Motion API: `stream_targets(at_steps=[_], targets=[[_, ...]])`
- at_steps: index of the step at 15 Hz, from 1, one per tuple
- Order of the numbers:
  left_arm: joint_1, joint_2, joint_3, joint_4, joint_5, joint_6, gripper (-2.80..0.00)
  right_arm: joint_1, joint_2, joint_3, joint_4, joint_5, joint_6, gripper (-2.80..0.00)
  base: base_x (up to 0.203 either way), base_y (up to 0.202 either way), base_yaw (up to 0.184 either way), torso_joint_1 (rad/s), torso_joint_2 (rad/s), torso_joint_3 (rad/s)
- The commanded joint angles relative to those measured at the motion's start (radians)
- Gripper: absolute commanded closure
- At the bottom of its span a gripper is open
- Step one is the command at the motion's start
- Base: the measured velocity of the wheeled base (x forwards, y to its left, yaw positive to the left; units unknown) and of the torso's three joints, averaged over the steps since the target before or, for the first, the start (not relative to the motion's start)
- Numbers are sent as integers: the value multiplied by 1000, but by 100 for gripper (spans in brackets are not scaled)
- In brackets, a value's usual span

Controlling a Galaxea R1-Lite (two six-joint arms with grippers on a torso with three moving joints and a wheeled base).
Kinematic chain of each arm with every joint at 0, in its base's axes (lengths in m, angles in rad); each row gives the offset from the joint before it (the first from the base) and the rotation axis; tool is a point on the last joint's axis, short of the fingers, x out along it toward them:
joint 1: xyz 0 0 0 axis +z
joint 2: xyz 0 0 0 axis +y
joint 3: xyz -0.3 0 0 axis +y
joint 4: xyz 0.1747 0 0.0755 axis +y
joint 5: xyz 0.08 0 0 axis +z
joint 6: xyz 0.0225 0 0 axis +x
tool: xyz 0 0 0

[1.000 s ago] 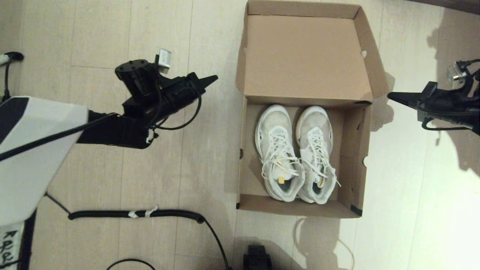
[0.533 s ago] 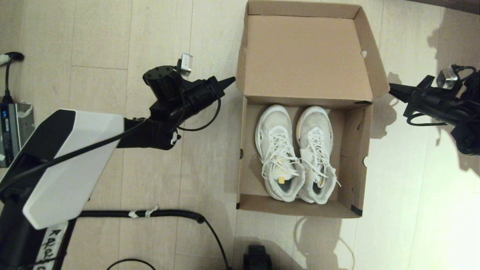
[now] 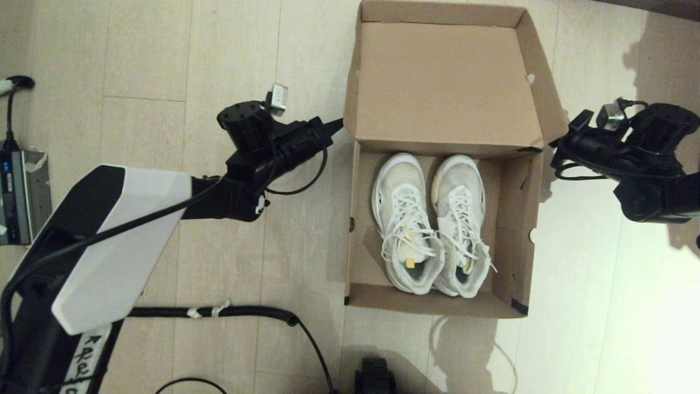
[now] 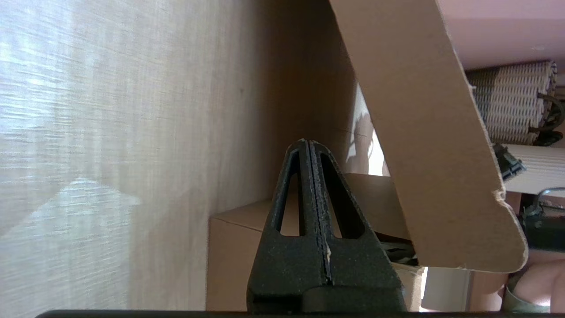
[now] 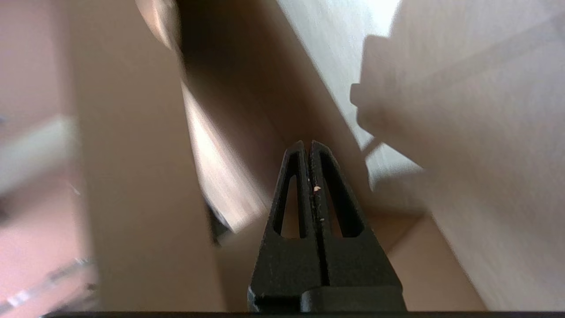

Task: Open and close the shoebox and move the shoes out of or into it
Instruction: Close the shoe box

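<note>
Both arms have closed in on the shoebox (image 3: pixel 443 82) since a second ago. Left end effector (image 3: pixel 334 125), fingers pressed together, now reaches the raised lid's left flap; right end effector (image 3: pixel 553 143), also pressed together, sits at the right flap, its tip hidden behind cardboard. Lid stands open on the floor (image 3: pixel 164 54). Shoes (image 3: pixel 429 224) lie unmoved side by side inside.

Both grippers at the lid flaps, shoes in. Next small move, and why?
Probably swing the brown cardboard shoebox lid forward: white mesh sneakers lie inside, and the shut left gripper and shut right gripper flank its side flaps.
</note>
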Motion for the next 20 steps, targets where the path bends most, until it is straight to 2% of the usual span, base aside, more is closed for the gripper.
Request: stream_targets(at_steps=[1,5,11,13,15,20], targets=[[0,-3,-3,-5,-4,-4,0,3,22,-47,-4,3,34,0,0,0,0,0,0,0],[-3,-10,-3,-7,-7,-5,0,3,22,-97,-4,3,118,0,0,0,0,0,0,0],[-8,-19,-3,-8,-8,-5,0,2,61,-212,-4,13,388,0,0,0,0,0,0,0],[-9,-17,-3,-8,-8,-5,0,2,79,-235,-2,62,449,0,0,0,0,0,0,0],[-9,-17,-3,-10,-14,-5,0,2,88,-237,-2,69,486,0,0,0,0,0,0,0],[-8,-16,-3,-8,-20,-5,0,0,143,-349,-3,107,699,0,0,0,0,0,0,0]])
